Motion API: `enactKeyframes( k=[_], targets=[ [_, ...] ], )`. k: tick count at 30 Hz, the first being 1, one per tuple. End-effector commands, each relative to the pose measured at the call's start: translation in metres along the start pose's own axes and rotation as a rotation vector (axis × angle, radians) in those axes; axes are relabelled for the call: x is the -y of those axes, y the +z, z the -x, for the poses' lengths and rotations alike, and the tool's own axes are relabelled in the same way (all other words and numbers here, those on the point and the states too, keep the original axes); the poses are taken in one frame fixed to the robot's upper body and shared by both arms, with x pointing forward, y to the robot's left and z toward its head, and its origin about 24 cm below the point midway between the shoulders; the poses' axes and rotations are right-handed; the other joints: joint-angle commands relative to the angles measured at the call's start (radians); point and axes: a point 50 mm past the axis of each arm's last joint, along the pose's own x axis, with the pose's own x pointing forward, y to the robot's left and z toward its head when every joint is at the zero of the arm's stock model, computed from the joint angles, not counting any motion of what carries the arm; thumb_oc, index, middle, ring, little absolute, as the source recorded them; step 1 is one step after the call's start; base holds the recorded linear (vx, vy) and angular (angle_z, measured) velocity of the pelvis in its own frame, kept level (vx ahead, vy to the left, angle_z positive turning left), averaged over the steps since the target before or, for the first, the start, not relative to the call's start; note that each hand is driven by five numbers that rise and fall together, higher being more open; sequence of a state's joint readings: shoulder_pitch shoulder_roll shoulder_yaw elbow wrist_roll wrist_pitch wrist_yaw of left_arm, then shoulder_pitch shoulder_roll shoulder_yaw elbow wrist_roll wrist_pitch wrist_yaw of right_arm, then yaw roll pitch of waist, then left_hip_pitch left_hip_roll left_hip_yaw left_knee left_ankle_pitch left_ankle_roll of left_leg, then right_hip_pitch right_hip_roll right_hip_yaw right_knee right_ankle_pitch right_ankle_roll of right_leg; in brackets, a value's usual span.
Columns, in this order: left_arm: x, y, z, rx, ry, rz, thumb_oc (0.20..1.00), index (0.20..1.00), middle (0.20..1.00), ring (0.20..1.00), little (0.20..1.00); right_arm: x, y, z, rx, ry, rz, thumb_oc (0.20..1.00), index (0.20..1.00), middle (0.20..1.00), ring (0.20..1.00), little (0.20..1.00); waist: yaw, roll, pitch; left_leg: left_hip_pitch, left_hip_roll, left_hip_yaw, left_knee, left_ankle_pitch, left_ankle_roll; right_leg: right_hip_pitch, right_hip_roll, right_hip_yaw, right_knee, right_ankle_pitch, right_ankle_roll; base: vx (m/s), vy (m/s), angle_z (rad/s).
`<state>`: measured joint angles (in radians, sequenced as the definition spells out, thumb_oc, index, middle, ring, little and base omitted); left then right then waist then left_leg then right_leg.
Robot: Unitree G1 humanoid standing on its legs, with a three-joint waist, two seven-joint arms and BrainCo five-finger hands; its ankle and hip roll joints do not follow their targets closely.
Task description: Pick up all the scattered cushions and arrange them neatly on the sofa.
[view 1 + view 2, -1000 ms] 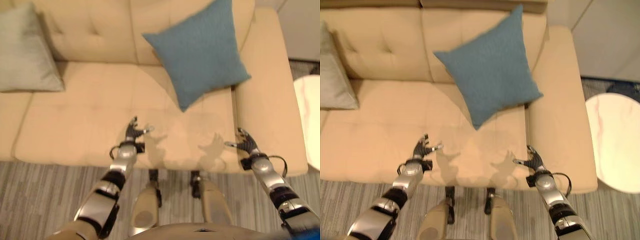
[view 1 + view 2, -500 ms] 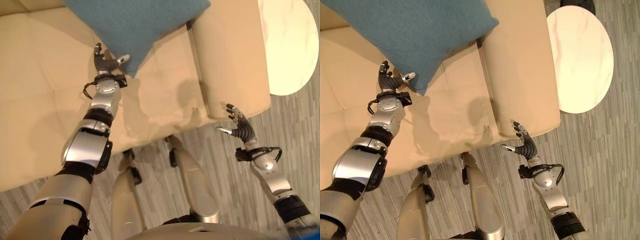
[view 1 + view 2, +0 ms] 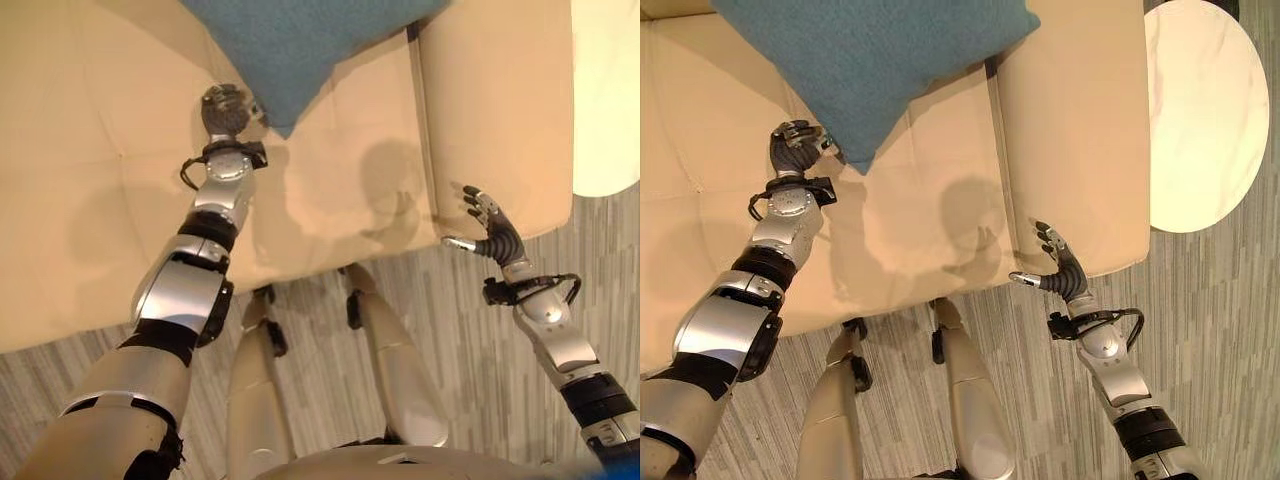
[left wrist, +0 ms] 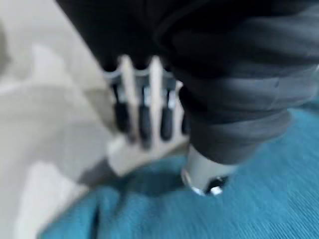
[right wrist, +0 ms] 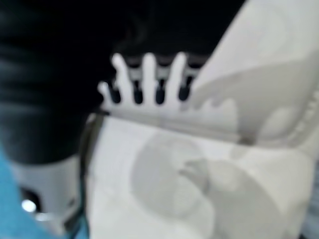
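I count one sofa (image 3: 940, 200), cream, and on it one blue cushion (image 3: 880, 60) leaning up against the backrest, its lowest corner pointing down at the seat; so that cushion looks placed, and whether others lie scattered beyond my cameras I cannot tell. One round pale table (image 3: 1205, 110) stands just beside the sofa's right armrest; my left hand (image 3: 795, 145) is over the seat at the cushion's lower corner, fingers relaxed and clasping nothing; my right hand (image 3: 1055, 265) hangs off the sofa's front right corner, fingers spread wide, empty.
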<state>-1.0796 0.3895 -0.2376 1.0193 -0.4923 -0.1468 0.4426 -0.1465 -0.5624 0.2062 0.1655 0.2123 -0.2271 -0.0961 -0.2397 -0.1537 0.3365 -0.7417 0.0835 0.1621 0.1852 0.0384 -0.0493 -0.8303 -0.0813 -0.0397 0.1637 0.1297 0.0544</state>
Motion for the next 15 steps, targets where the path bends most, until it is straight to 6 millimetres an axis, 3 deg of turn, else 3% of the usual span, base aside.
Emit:
enactKeyframes(
  k=[1, 2, 3, 4, 15],
  targets=[
    [0.001, 0.012, 0.003, 0.097, -0.009, 0.101, 1.0, 1.0, 1.0, 1.0, 1.0, 0.014, -0.002, 0.009, 0.02, -0.061, 0.015, 1.0, 1.0, 1.0, 1.0, 1.0, -0.03, 0.01, -0.06, -0.068, -0.019, -0.117, 0.071, -0.03, -0.001, 0.003, -0.013, 0.057, -0.057, 0.055, 0.104, 0.0, 0.0, 0.0],
    [0.004, 0.015, 0.005, 0.113, -0.016, 0.118, 1.0, 1.0, 1.0, 1.0, 1.0, 0.014, -0.002, 0.01, 0.019, -0.062, 0.019, 1.0, 1.0, 1.0, 1.0, 1.0, -0.024, 0.02, -0.07, -0.059, -0.014, -0.127, 0.066, -0.059, -0.006, 0.01, -0.007, 0.058, -0.057, 0.031, 0.109, 0.0, 0.0, 0.0],
    [0.006, 0.017, 0.005, 0.119, -0.018, 0.128, 1.0, 1.0, 1.0, 1.0, 1.0, 0.014, -0.002, 0.01, 0.019, -0.063, 0.02, 1.0, 1.0, 1.0, 1.0, 1.0, -0.028, 0.016, -0.064, -0.075, -0.019, -0.119, 0.069, -0.029, -0.002, -0.003, -0.013, 0.057, -0.058, 0.055, 0.103, 0.09, 0.012, 0.0],
    [0.008, 0.017, 0.007, 0.125, -0.024, 0.143, 1.0, 1.0, 1.0, 1.0, 1.0, 0.014, -0.002, 0.01, 0.019, -0.063, 0.023, 1.0, 1.0, 1.0, 1.0, 1.0, -0.021, 0.025, -0.072, -0.062, -0.013, -0.127, 0.066, -0.061, -0.006, 0.006, -0.007, 0.056, -0.057, 0.03, 0.108, 0.0, 0.0, 0.0],
    [0.03, 0.022, 0.017, 0.149, -0.076, 0.198, 1.0, 1.0, 1.0, 1.0, 1.0, 0.012, -0.001, 0.01, 0.024, -0.04, 0.051, 1.0, 1.0, 1.0, 1.0, 1.0, -0.016, 0.045, -0.093, -0.066, -0.013, -0.123, 0.038, -0.046, -0.012, -0.011, -0.01, 0.054, -0.058, 0.028, 0.107, 0.01, 0.001, 0.0]
  ],
)
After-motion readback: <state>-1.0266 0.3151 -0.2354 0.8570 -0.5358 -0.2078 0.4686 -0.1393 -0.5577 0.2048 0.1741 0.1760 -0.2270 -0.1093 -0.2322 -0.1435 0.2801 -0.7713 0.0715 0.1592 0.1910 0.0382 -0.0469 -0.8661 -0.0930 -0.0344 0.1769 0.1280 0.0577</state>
